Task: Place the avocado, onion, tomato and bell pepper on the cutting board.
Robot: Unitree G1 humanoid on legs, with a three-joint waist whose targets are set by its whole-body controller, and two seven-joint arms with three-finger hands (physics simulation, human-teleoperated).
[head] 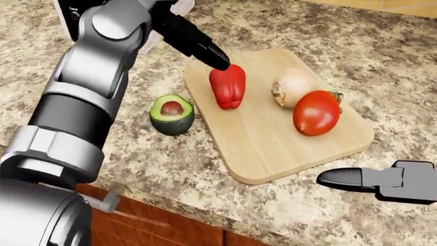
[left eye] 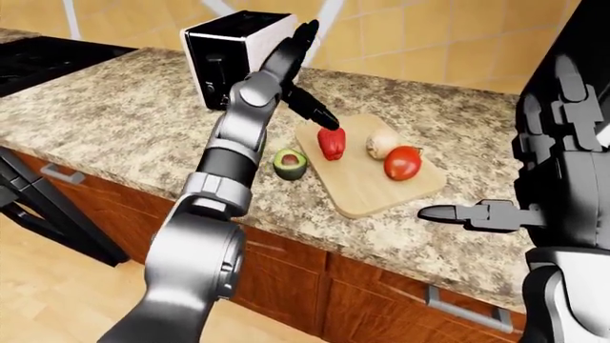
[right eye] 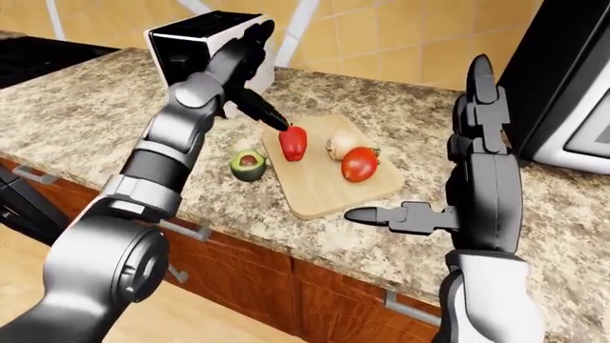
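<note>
A wooden cutting board (head: 273,143) lies on the granite counter. On it stand a red bell pepper (head: 228,86), a pale onion (head: 292,87) and a red tomato (head: 317,111). A halved avocado (head: 172,114) sits on the counter just left of the board, pit up. My left hand (head: 194,43) is open above the pepper, one black fingertip (head: 217,60) touching its top. My right hand (right eye: 477,171) is open and empty, raised at the right, with its thumb (head: 348,177) over the counter below the board.
A white and black toaster (left eye: 234,53) stands behind my left hand near the tiled wall. A black stove (left eye: 48,61) is at the far left. A dark appliance (right eye: 563,86) stands at the right. Wooden cabinet drawers (left eye: 381,286) run below the counter edge.
</note>
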